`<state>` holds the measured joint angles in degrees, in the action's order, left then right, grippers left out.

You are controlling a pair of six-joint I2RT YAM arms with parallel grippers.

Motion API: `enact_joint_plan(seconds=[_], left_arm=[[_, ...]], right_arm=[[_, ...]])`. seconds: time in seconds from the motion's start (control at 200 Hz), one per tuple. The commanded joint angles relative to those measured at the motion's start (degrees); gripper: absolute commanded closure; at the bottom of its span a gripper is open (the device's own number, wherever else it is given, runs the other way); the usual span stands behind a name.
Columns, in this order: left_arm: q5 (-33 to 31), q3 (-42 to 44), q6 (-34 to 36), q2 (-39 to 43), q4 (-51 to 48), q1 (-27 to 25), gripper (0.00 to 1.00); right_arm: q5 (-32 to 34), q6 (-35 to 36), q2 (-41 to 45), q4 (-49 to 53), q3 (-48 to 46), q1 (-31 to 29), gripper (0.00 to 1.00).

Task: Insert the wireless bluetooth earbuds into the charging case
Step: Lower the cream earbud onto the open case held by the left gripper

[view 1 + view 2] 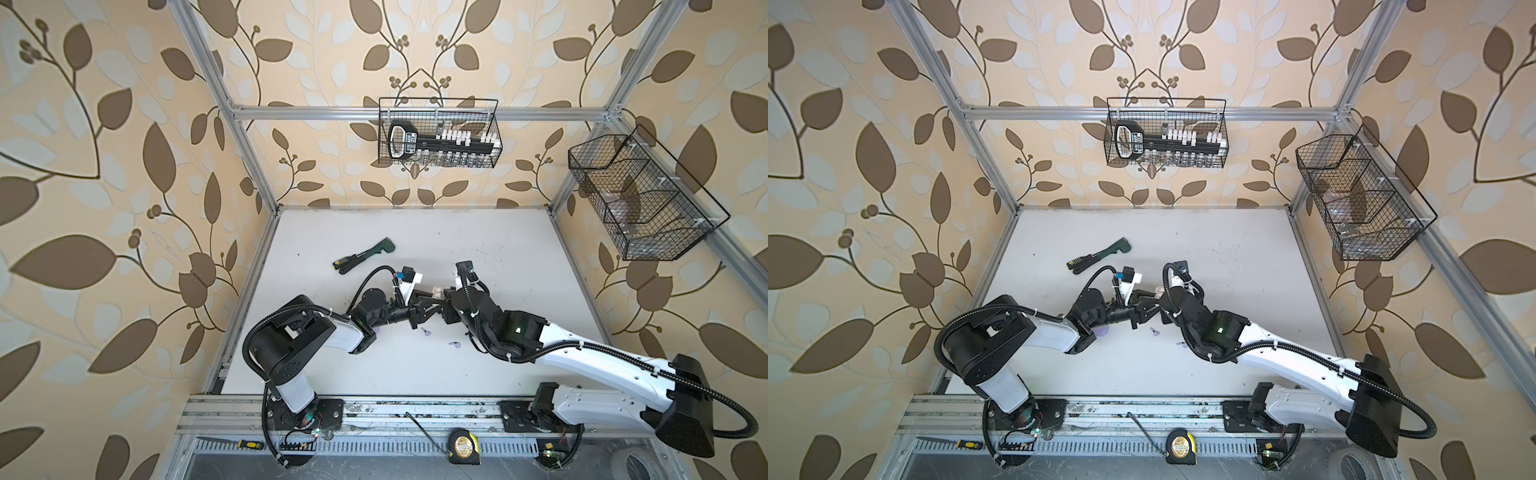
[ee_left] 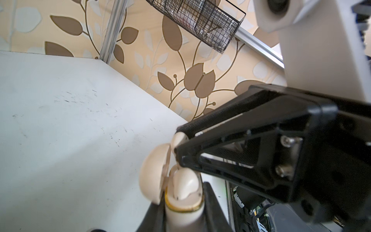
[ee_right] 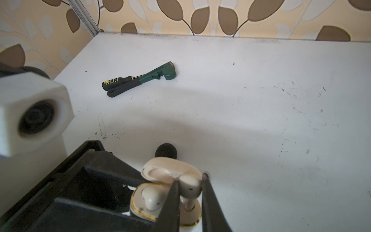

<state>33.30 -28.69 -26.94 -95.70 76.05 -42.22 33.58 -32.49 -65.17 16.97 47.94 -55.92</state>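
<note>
My left gripper (image 2: pixel 183 209) is shut on a cream charging case (image 2: pixel 180 219), held off the table with its lid (image 2: pixel 153 176) hinged open. One white earbud (image 3: pixel 151 197) sits in a slot of the case (image 3: pixel 188 223). My right gripper (image 3: pixel 190 179) is shut on a second white earbud (image 3: pixel 190 187), whose stem points down into the other slot. In both top views the two grippers meet at the case (image 1: pixel 436 289) (image 1: pixel 1158 289) mid-table. Two lilac earbuds (image 1: pixel 424 331) (image 1: pixel 454 344) lie on the table nearer the front.
A green hand tool with a black screwdriver (image 1: pixel 363 255) (image 3: pixel 140 80) lies towards the back left. A black rounded object (image 3: pixel 166 151) rests on the table just beyond the case. Wire baskets (image 1: pixel 438 133) (image 1: pixel 640 199) hang on the back and right walls. A tape measure (image 1: pixel 464 445) sits on the front rail.
</note>
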Motion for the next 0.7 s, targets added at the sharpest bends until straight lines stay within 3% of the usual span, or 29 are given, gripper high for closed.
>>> enact_joint_plan(seconds=[0.0,0.315,0.695], left_arm=[[1.8,-0.4,2.1,3.3,5.6,0.5,1.00],[3.5,-0.4,2.5,4.3,5.6,0.5,1.00],[3.4,-0.1,3.0,4.9,5.5,0.5,1.00]], right_arm=[[-4.8,0.8,0.4,-1.7,-1.4,-1.5,0.83],[-4.9,1.1,0.7,-2.2,-1.7,-2.0,0.81],[-4.1,1.3,2.4,-2.3,-2.2,-2.3,0.68]])
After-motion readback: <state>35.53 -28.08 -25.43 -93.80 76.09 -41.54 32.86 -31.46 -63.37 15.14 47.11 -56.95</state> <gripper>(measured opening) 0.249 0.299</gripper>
